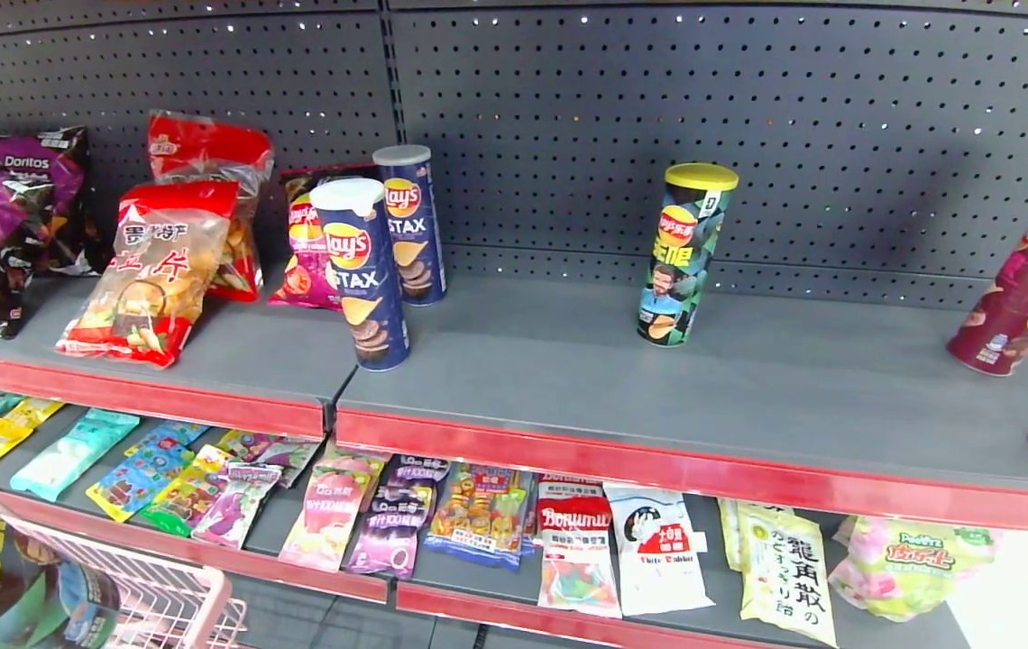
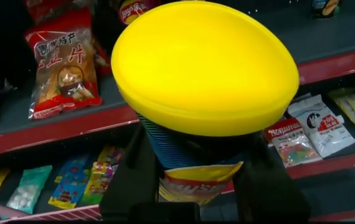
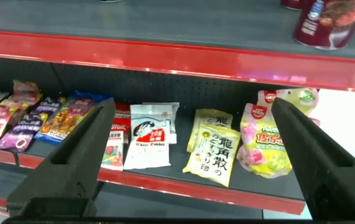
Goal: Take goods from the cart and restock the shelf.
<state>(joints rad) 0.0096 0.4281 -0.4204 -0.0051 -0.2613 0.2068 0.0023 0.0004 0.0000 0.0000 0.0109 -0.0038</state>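
Note:
A chip can with a yellow lid (image 2: 205, 68) and a blue-and-yellow body stands upright in my left gripper (image 2: 199, 183), which is shut on its lower part, in front of the shelves. On the upper shelf (image 1: 748, 379) a matching green can with a yellow lid (image 1: 685, 254) stands alone in the middle. My right gripper (image 3: 191, 106) is open with nothing between its fingers, level with the lower shelf of candy packs (image 3: 149, 143). The pink wire cart (image 1: 162, 595) sits at the lower left.
Two blue cans (image 1: 361, 270) stand left of centre on the upper shelf, with red snack bags (image 1: 153, 270) and purple chip bags (image 1: 0, 225) beyond. Maroon cans (image 1: 1023, 288) stand at the far right. Bare shelf lies on both sides of the green can.

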